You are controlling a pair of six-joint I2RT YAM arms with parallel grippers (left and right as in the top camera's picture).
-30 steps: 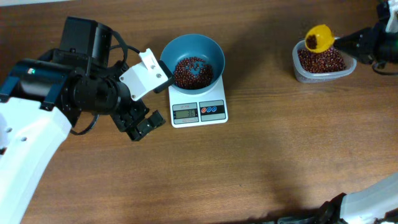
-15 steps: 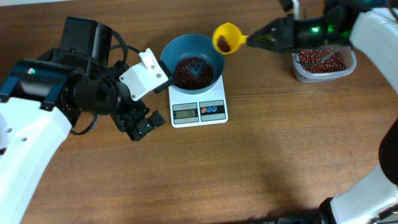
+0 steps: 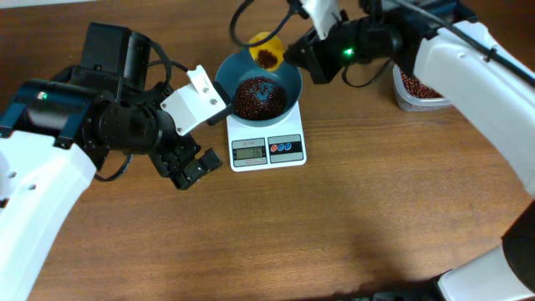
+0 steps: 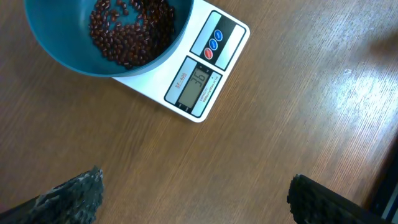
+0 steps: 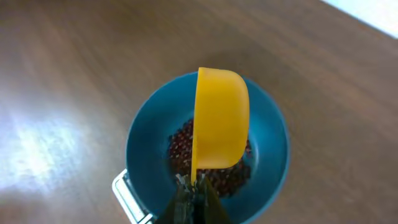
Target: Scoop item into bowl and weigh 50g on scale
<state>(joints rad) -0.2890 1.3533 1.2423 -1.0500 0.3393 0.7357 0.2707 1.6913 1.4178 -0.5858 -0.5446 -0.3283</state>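
Note:
The teal-blue bowl (image 3: 285,69) stands on the white scale (image 3: 266,149) and holds dark red-brown beans (image 3: 258,95). The scale's display reads 36 in the left wrist view (image 4: 198,79). My right gripper (image 3: 294,55) is shut on the handle of a yellow scoop (image 3: 264,48), which holds beans over the bowl's far rim. In the right wrist view the scoop (image 5: 220,118) is tipped on its side above the bowl (image 5: 143,140). My left gripper (image 3: 191,170) is open and empty, left of the scale.
The clear plastic tub (image 3: 411,90) with more beans stands at the back right, partly hidden by my right arm. My left arm fills the left side of the table. Bare wood lies in front of the scale.
My right gripper carried the yellow scoop with beans leftward from the tub to above the bowl's far rim and tipped it. The left arm has not moved.

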